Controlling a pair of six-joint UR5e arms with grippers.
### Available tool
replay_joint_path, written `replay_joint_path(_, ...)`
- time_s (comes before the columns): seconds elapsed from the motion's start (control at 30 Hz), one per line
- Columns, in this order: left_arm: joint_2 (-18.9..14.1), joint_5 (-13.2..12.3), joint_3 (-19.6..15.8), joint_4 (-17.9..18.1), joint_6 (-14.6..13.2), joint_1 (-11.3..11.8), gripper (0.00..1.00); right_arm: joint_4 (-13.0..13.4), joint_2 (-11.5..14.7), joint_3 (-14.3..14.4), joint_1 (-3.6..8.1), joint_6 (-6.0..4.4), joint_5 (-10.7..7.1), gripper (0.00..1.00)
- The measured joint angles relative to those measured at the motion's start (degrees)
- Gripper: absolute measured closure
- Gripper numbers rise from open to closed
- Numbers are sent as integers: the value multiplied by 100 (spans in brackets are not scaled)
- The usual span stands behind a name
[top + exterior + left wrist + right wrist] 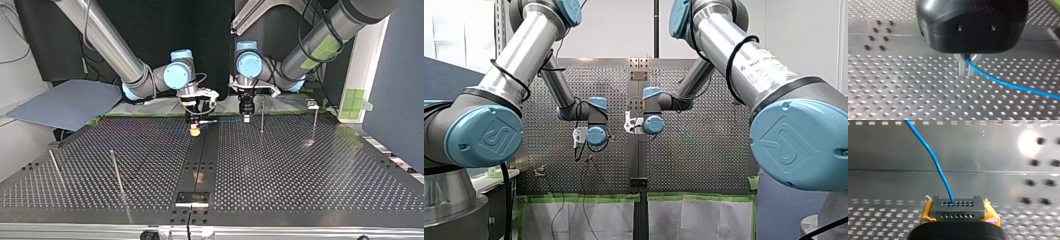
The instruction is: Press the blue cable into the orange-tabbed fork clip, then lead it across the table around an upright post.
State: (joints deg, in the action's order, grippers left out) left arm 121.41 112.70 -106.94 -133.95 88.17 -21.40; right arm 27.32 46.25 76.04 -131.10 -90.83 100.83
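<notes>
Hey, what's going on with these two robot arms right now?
Both arms are holding the blue cable above the perforated table, near its middle seam. My left gripper has its metal fingers shut on it, and my right gripper, with yellow pads, holds it by the dark grey block it runs into. No cable shows around any upright post yet.

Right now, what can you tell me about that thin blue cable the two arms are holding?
The blue cable is a thin, smooth, plastic-looking strand of bright blue. One stretch is pinched between the metal fingers of my left gripper, then runs out to the side, low over the perforated table. Another stretch leads ahead of my right gripper, which is shut on the dark grey block it runs into, in a gentle curve.
</notes>
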Motion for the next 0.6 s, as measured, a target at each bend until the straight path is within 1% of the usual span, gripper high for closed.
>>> replay_joint_path(0.23,-322,4,63,-52,50,-55,100,-60,349,0,6,1,-3,100)
replay_joint_path(0.47,-605,4,217,-276,45,-114,100,-67,567,-3,13,-5,-19,100)
replay_joint_path(0.6,-786,22,363,-434,44,-165,100,-65,692,-3,24,-9,-25,100)
